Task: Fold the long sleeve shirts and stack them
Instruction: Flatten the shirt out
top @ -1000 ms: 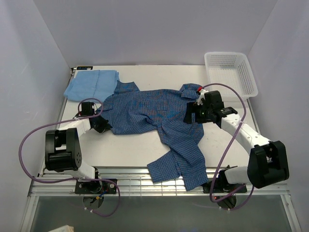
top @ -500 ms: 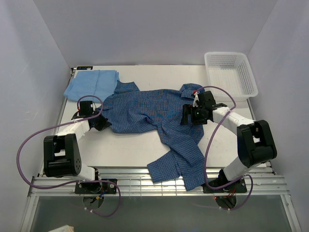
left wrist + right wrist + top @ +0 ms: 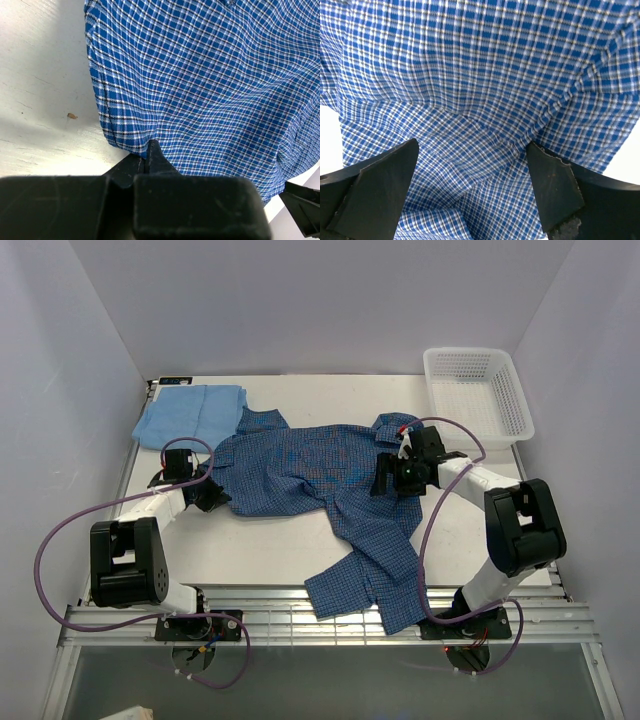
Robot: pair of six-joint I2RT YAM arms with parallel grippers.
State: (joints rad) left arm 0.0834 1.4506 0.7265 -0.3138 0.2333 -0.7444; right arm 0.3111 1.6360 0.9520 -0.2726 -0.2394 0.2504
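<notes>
L arm lies low on the left of the top view, forearm reaching in toward centre, L gripper (image 3: 207, 494) at the left edge of the checked shirt (image 3: 320, 475). R arm comes in from the right, elbow raised, R gripper (image 3: 392, 478) tipped down over the shirt's right part.

Checked shirt is spread across mid table (image 3: 270, 545), w/ one sleeve trailing to bottom centre over the near edge. Light blue shirt (image 3: 190, 415) lies flat at upper left, just beside the checked one. Basket (image 3: 478, 390) is at upper right.

L wrist view adds what the top can't. L gripper (image 3: 150, 149) is fully closed, tips pinching the hem, cloth puckered there. In the R wrist view the R gripper (image 3: 472, 147) is spread wide over wrinkled check cloth and grips nothing. Can't tell if its tips touch.
</notes>
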